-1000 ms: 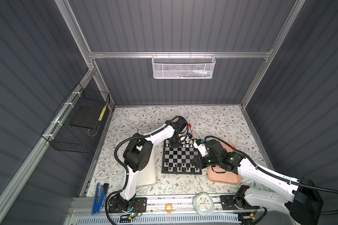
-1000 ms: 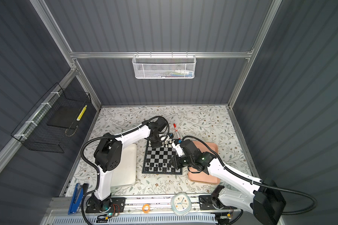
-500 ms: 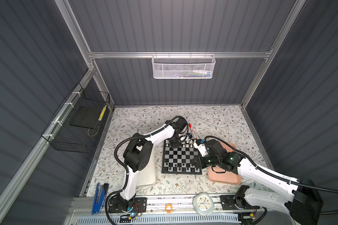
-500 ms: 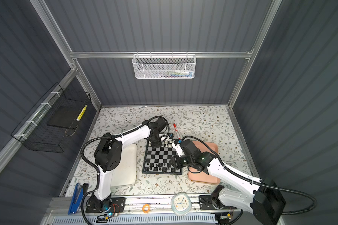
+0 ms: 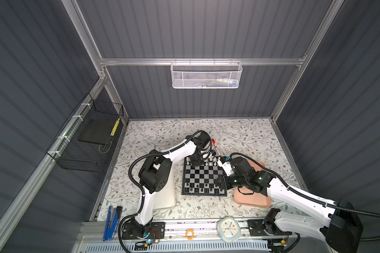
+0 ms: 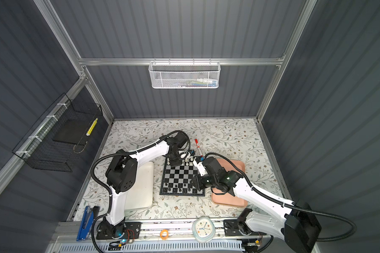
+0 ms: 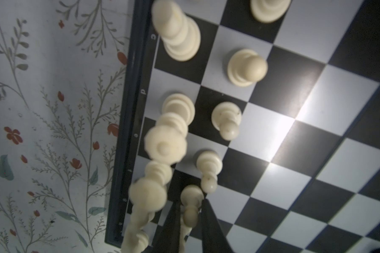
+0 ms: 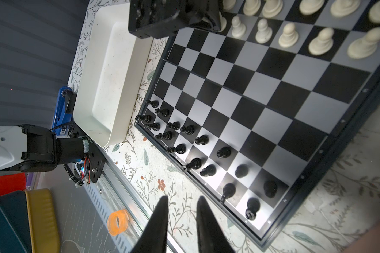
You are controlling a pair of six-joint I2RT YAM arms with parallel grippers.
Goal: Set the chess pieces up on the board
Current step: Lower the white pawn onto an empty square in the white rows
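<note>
The board (image 5: pixel 203 175) (image 6: pixel 180 177) lies mid-table. Cream-white chess pieces (image 5: pixel 211 161) (image 8: pixel 287 37) fill its far rows, and black ones (image 5: pixel 201 188) (image 8: pixel 180 149) its near rows. My left gripper (image 5: pixel 194 163) (image 6: pixel 176 163) (image 7: pixel 190 201) points down at the far left corner. Its fingers stand slightly open on either side of a white pawn (image 7: pixel 190 215) that stands on the board, with thin gaps at both sides. My right gripper (image 5: pixel 217 181) (image 6: pixel 194 184) (image 8: pixel 182 198) hovers by the board's near right edge, open, with nothing between its fingers.
A white tray (image 5: pixel 165 197) lies left of the board and a pink tray (image 5: pixel 257 197) lies right of it, under my right arm. A red marker (image 5: pixel 214 143) lies behind the board. A clock (image 5: pixel 228 229), an orange ring (image 5: pixel 189 234) and a blue stapler (image 5: pixel 111 221) sit along the front rail.
My left gripper's fingers have parted a little around the white pawn. Neither arm has visibly moved.
</note>
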